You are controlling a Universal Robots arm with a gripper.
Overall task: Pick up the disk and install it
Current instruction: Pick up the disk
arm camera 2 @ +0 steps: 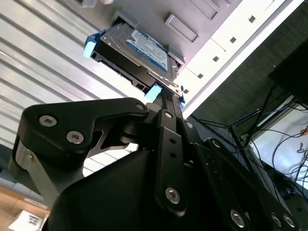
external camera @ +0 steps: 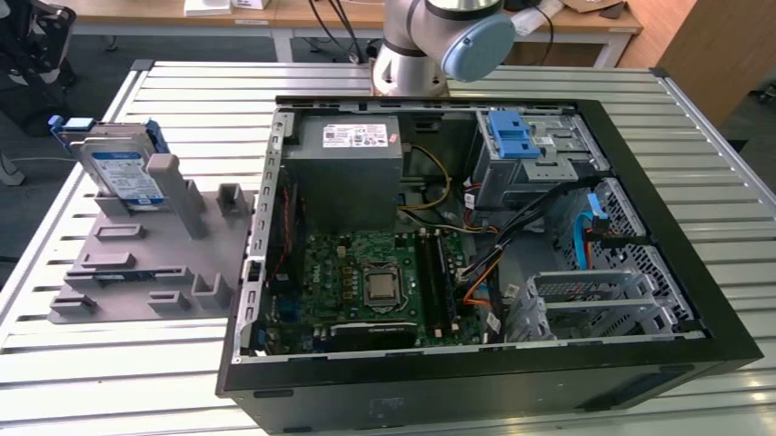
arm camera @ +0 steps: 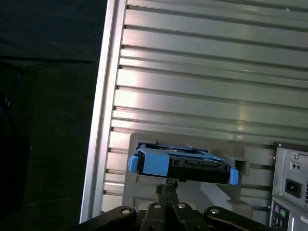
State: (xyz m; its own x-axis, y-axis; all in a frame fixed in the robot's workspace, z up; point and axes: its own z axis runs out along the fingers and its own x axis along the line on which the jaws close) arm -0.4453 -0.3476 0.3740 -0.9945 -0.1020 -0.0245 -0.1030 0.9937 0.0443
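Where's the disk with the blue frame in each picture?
Exterior view: the disk stands in the grey holder on the exterior view's left, beside the open computer case.
First wrist view: the disk, seen edge-on, sits in that holder past the gripper.
Second wrist view: the disk, label showing, lies past the gripper.
Shared landmark: the grey holder under it.

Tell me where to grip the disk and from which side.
Probably pinch the disk across its flat faces at the free top edge, coming from above: it stands on edge in the grey holder, which encloses its lower part.
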